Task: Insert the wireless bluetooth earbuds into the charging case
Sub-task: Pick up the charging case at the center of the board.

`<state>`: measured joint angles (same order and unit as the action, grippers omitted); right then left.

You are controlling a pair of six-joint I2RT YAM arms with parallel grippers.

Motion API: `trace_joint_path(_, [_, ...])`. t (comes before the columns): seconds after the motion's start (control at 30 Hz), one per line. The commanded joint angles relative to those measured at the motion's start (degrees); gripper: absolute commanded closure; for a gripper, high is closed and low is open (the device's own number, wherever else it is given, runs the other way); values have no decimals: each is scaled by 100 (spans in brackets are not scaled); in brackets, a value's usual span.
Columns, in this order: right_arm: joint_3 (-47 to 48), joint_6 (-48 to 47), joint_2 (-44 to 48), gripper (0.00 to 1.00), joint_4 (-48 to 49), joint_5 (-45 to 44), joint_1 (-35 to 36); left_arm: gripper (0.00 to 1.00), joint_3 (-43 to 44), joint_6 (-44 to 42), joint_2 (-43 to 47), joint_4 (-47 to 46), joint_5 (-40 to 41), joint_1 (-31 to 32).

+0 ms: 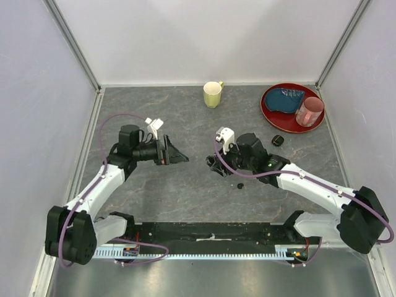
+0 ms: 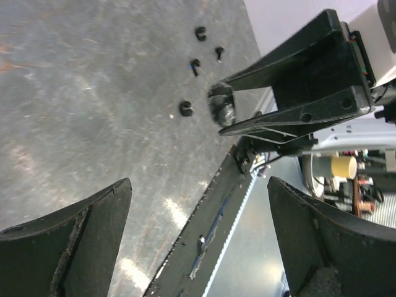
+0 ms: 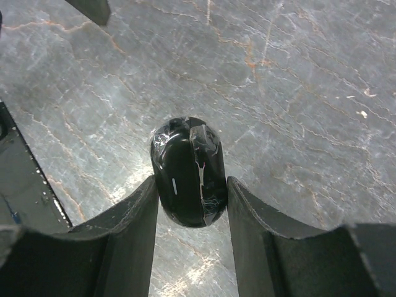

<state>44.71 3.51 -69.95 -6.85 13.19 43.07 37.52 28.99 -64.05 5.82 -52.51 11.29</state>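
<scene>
My right gripper (image 1: 216,166) (image 3: 192,184) is shut on the charging case (image 3: 189,172), a glossy black oval with its lid closed, and holds it well above the grey table. From the left wrist view the case (image 2: 221,106) shows between the right fingers. A tiny black earbud (image 1: 240,185) lies on the table just right of that gripper. Several tiny black curled bits (image 2: 185,108) lie near the case in the left wrist view. My left gripper (image 1: 179,158) (image 2: 199,182) is open and empty, pointing at the right gripper from the left.
A yellow mug (image 1: 213,94) stands at the back. A red plate (image 1: 272,114) at the back right holds a blue cloth (image 1: 286,99) and a pink cup (image 1: 309,111). A small black rounded object (image 1: 278,140) lies in front of the plate.
</scene>
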Motion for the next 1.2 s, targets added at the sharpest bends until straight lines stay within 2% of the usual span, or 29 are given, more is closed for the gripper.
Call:
trace_joint_path(0.0, [240, 10, 184, 76, 316, 368, 96, 3, 484, 510, -204, -433, 12, 670])
trace_joint_path(0.2, [363, -26, 289, 75, 220, 474, 158, 4, 801, 625, -740, -547, 663, 1401])
trace_joint_path(0.43, [355, -35, 359, 75, 96, 562, 176, 6, 871, 748, -1021, -784, 1084, 1569])
trace_joint_path(0.67, [249, 62, 342, 75, 211, 518, 246, 11, 863, 1029, -1232, -1110, 1085, 1736])
trace_joint_path(0.77, [240, 62, 325, 75, 237, 483, 255, 19, 880, 1108, -1276, -1206, 1068, 1806])
trace_joint_path(1.03, [258, 80, 245, 75, 307, 333, 281, 32, 959, 1135, -1382, -1154, 883, 1965])
trace_joint_path(1.13, [240, 71, 210, 75, 316, 237, 298, 41, 977, 1109, -1400, -1101, 822, 2017])
trace_joint_path(1.17, [240, 80, 201, 75, 333, 210, 299, 49, 1012, 1100, -1417, -1023, 804, 2035])
